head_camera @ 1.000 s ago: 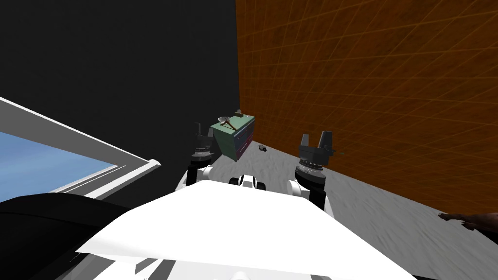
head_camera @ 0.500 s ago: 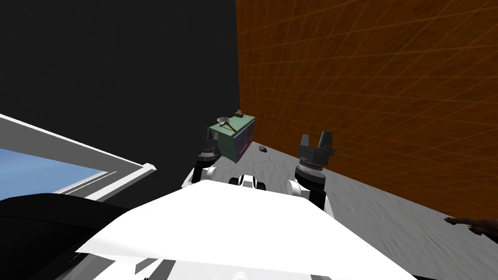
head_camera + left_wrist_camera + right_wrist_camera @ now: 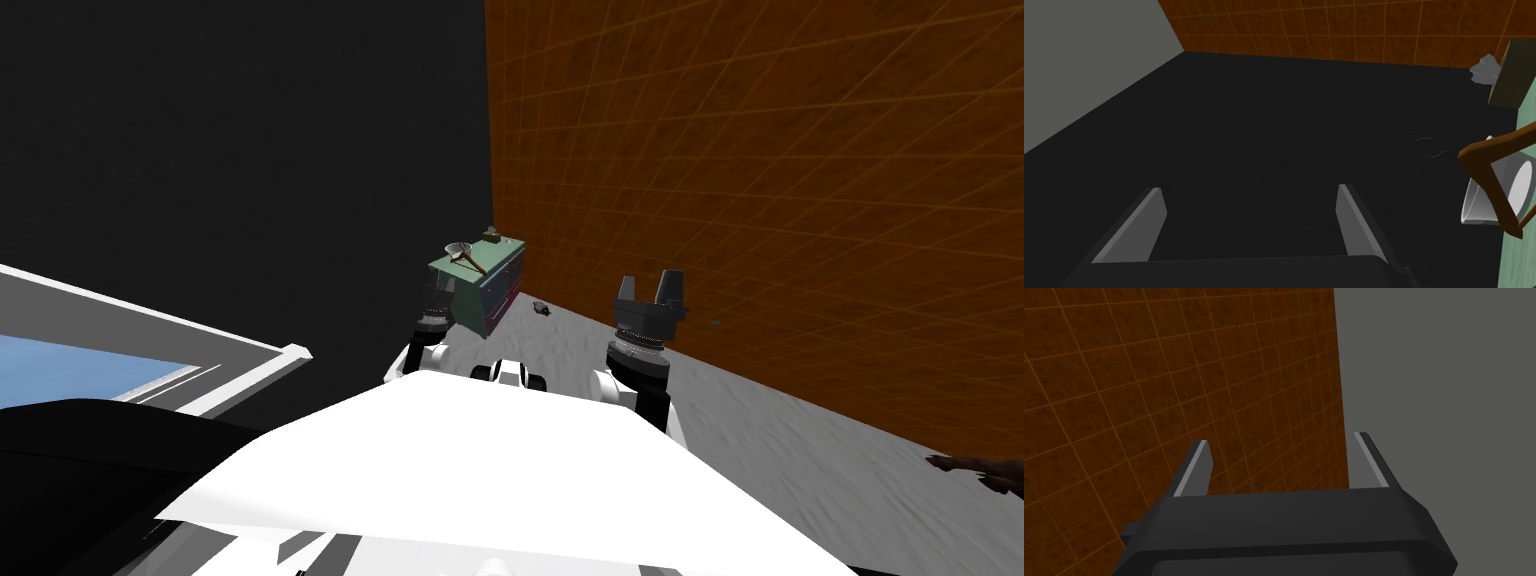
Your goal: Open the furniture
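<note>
**A:** Where is the dresser?

**B:** Ahead, a little left of centre in the head view. It stands on the grey floor, in the corner where the orange tiled wall meets the black wall. Its top is green. Its front faces the floor space along the tiled wall and shows bluish and dark red drawer fronts. They are too small to tell whether any stands ajar.

**A:** What lies on top?

**B:** A white bowl standing upright, with a brown hanger across it. Further back are a tan box and something pale and crumpled.

**A:** And the left pincer?

**B:** It is raised just beside the dresser's near left side, released, its fingers spread wide with nothing between them. It faces the black wall. The green top and the bowl sit off beyond one finger, not touching it.

**A:** The right pincer?

**B:** It is held up to the right of the dresser and well apart from it, near the tiled wall. It is released too, with its fingers apart and holding nothing.

**A:** Anything else?

**B:** A small dark thing lies on the floor just right of the dresser. A window showing blue is at far left.
</note>
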